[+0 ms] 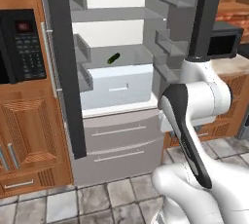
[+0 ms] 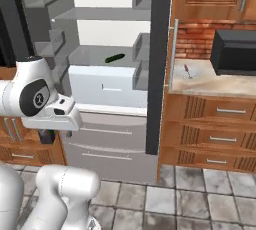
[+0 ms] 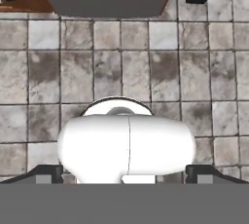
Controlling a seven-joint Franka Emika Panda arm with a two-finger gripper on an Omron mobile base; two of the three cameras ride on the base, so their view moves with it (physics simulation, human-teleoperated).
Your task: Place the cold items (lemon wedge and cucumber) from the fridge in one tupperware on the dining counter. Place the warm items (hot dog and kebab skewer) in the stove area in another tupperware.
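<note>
Fridge, tall grey steel with a white interior, stands with both dark-edged doors swung wide, giving the arm a way to the shelves. On its middle shelf above the pale drawer lies the small dark green glossy cucumber, well apart from the arm. The two-finger gripper points down at the stone floor tiles, jaws spread wide and empty, judged ready for reaching.

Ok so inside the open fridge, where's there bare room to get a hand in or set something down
The shelf holding the cucumber is mostly bare: free patches lie on either side of it, between the side bins and back wall of the fridge. The shelf above looks bare too. It is tighter at the edges, where door bins crowd in. The hand, open, points at the floor.
</note>
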